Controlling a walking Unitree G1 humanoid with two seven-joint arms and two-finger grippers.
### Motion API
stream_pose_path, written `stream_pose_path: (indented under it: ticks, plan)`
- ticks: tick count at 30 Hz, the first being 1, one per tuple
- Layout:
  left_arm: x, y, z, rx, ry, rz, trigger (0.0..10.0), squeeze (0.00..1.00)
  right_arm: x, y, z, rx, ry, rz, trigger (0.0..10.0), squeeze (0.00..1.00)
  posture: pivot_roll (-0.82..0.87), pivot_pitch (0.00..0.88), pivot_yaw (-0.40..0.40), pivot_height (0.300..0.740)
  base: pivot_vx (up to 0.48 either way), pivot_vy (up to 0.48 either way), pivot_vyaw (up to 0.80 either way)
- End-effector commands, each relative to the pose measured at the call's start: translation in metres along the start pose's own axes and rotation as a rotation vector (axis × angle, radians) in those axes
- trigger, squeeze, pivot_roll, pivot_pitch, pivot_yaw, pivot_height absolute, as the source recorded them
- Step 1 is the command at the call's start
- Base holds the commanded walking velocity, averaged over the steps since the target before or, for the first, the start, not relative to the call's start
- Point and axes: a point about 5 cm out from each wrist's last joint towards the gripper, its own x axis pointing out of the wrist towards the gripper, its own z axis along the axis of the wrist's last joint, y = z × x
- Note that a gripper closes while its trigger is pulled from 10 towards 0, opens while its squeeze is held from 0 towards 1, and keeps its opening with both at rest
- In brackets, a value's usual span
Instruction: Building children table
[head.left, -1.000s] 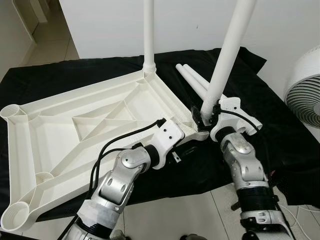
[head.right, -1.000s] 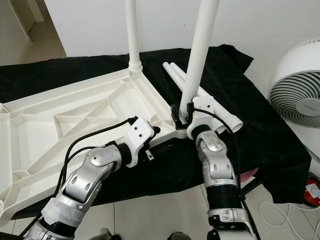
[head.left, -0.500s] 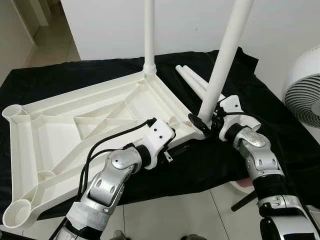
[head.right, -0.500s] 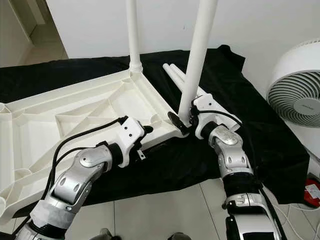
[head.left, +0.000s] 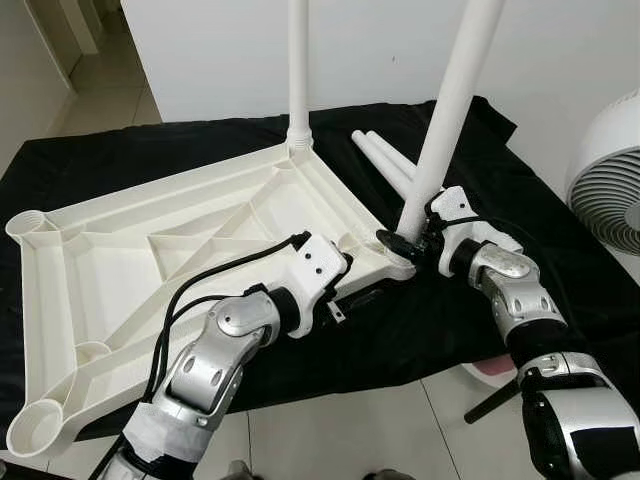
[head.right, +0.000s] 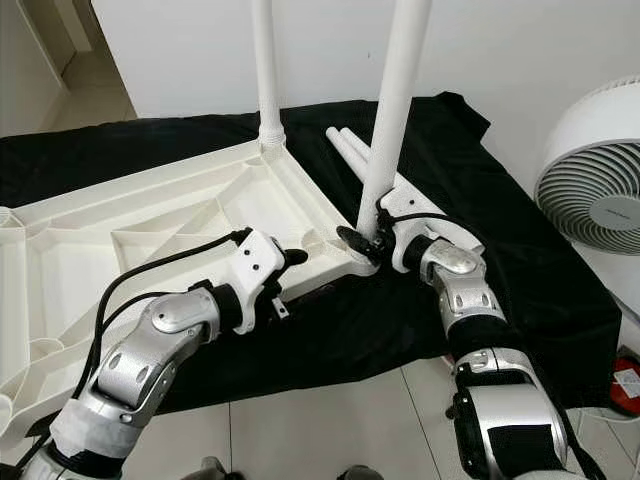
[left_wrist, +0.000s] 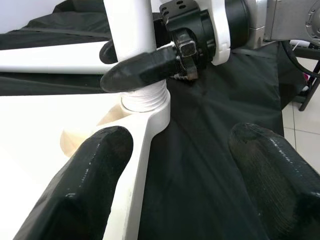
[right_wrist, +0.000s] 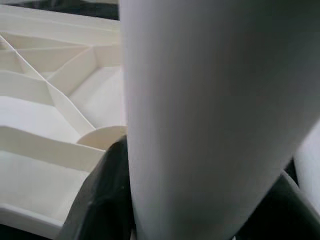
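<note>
The white table top (head.left: 150, 250) lies upside down on a black cloth (head.left: 560, 270). One white leg (head.left: 297, 60) stands upright in its far corner. A second leg (head.left: 450, 110) stands tilted in the near right corner socket (left_wrist: 145, 102), and my right gripper (head.left: 407, 237) is shut on its base, with one black finger (left_wrist: 145, 67) pressed against it. In the right wrist view that leg (right_wrist: 215, 115) sits between the fingers. My left gripper (left_wrist: 185, 165) is open, straddling the table's edge just short of that corner. Two loose legs (head.left: 385, 160) lie on the cloth behind.
A white fan (head.left: 610, 170) stands on the floor at the right, close to my right arm. A white wall runs behind the cloth. Tiled floor (head.left: 350, 440) lies in front of the cloth's near edge.
My right wrist has turned around the leg's base and its forearm has swung out to the right. The left gripper has drawn back slightly from the corner.
</note>
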Motion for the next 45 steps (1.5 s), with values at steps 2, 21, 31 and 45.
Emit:
stream_pose_path:
  ticks: [2, 21, 31, 45]
  plan:
    - [0.001, -0.006, 0.003, 0.004, -0.003, -0.111, 10.0, 0.0, 0.001, 0.002, -0.002, -0.023, 0.023, 0.025, 0.0, 0.0, -0.11, 0.029, 0.066, 0.74, 0.0, 0.0, 0.0]
    - [0.001, -0.011, 0.002, -0.026, -0.004, -0.106, 10.0, 0.0, 0.001, -0.003, -0.008, 0.154, 0.004, -0.365, 10.0, 0.0, -0.12, 0.047, 0.044, 0.74, 0.0, 0.0, 0.0]
    - [0.003, -0.014, 0.001, -0.034, -0.005, -0.11, 10.0, 0.0, 0.006, 0.032, -0.006, 0.208, 0.004, -0.62, 10.0, 0.0, -0.13, 0.039, 0.037, 0.74, 0.0, 0.0, 0.0]
    - [0.005, -0.015, 0.001, -0.032, -0.009, -0.121, 10.0, 0.0, 0.004, 0.068, 0.005, 0.282, 0.0, -0.802, 10.0, 0.0, -0.14, 0.024, 0.037, 0.74, 0.0, 0.0, 0.0]
